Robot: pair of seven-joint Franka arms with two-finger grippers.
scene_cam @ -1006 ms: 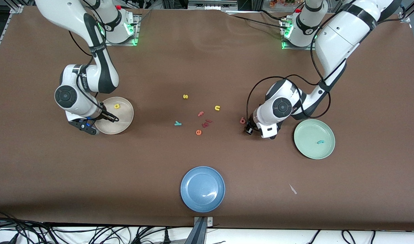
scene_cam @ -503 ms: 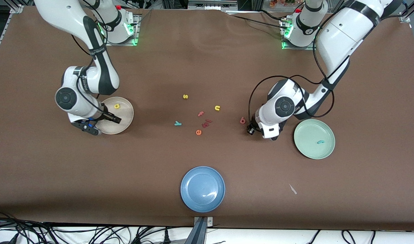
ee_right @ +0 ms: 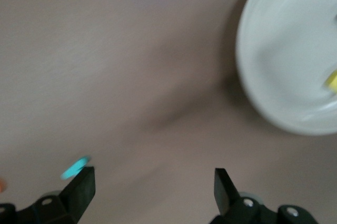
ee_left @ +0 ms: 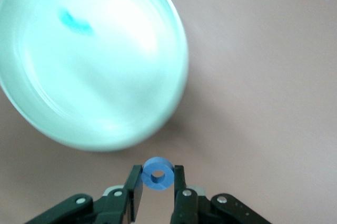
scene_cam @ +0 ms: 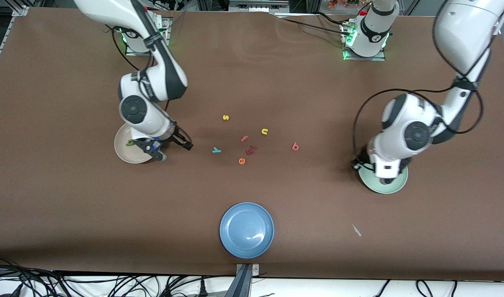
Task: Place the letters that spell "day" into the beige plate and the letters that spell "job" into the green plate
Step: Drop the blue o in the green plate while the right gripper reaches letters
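- The left wrist view shows what the front view hides: the left gripper [ee_left: 158,182] pinches the blue "o" [ee_left: 157,173] beside the green plate [ee_left: 31,121], which holds the teal "j" [ee_left: 75,21].
- Right gripper [ee_right: 152,184], fingers wide apart and empty, hangs just off the beige plate [scene_cam: 122,153] at its 3 o'clock.
- Only the front view shows the green "d" [scene_cam: 130,143] in the beige plate; the right wrist view catches the yellow "a" [ee_right: 331,80].
- Teal "y" [scene_cam: 216,150] and red "b" [scene_cam: 295,146] lie on the table [scene_cam: 70,206].

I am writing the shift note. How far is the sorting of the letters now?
Done: green "d" and yellow "a" lie in the beige plate; teal "j" lies in the green plate.
In hand: the left pincer holds the blue "o" beside that plate.
Left: teal "y", red "b" and several other letters lie on the table. The right pincer is open.
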